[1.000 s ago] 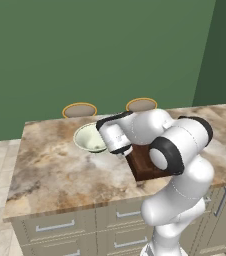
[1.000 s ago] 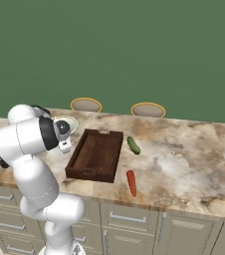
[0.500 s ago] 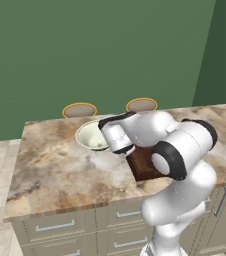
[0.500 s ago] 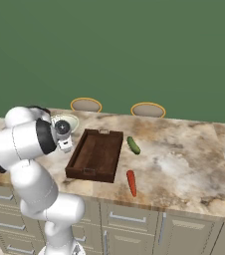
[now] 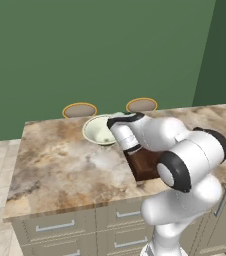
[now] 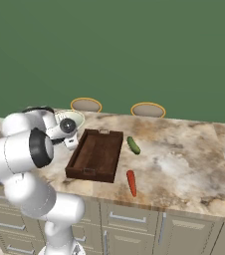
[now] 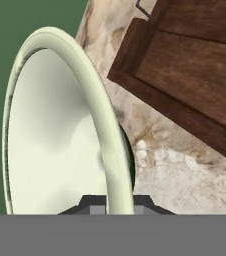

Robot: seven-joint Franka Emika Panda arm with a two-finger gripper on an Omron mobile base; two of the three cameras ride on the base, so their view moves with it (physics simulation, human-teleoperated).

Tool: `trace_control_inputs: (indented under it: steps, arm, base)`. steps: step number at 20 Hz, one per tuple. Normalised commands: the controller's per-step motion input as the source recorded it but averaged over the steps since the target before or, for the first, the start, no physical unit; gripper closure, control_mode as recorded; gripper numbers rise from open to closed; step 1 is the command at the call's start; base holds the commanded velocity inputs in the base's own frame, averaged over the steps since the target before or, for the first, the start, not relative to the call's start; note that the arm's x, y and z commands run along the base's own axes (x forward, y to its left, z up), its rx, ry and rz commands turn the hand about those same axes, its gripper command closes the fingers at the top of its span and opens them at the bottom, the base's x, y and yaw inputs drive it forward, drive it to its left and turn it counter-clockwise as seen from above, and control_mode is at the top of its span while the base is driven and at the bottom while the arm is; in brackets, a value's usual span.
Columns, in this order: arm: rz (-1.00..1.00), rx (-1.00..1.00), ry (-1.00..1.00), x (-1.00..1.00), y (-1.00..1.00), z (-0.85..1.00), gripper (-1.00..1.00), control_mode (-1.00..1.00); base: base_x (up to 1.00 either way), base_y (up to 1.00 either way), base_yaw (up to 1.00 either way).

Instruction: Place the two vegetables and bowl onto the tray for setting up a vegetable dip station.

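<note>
Pincer [image 7: 114,202]: closed on the rim of the bowl [image 7: 50,135], one dark tip either side of the rim wall in the hand view.

Bowl [image 5: 101,130]: pale cream-green, round, wide rim; above the far left part of the counter [image 5: 60,165], just beside the tray's left end. Its base is lifted off the counter.

Tray [image 6: 96,155]: dark brown wood, rectangular, raised edges, cut-out handles; flat on the counter, nothing lying in it.

Cucumber [image 6: 133,145]: dark green, short; on the counter just right of the tray's far corner, apart from it.

Carrot [image 6: 131,183]: orange-red, slim; on the counter near the front edge, right of the tray's near corner, apart from the cucumber.

Stool seats [image 6: 86,105]: two, round, yellow-rimmed; behind the counter against the green wall [image 6: 134,45].

Drawers [image 6: 129,221]: pale fronts with bar handles, below the counter.
</note>
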Motion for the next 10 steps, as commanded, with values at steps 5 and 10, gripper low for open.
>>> trace_control_inputs:
  steps: [5,10]
  arm:
    - [0.0,0.0,0.01,0.0,-0.31,0.46,1.0,-1.0]
    - [0.0,0.01,0.06,0.0,-0.28,0.37,1.0,-1.0]
  base:
    - [0.0,0.0,0.0]
    - [0.0,0.0,0.0]
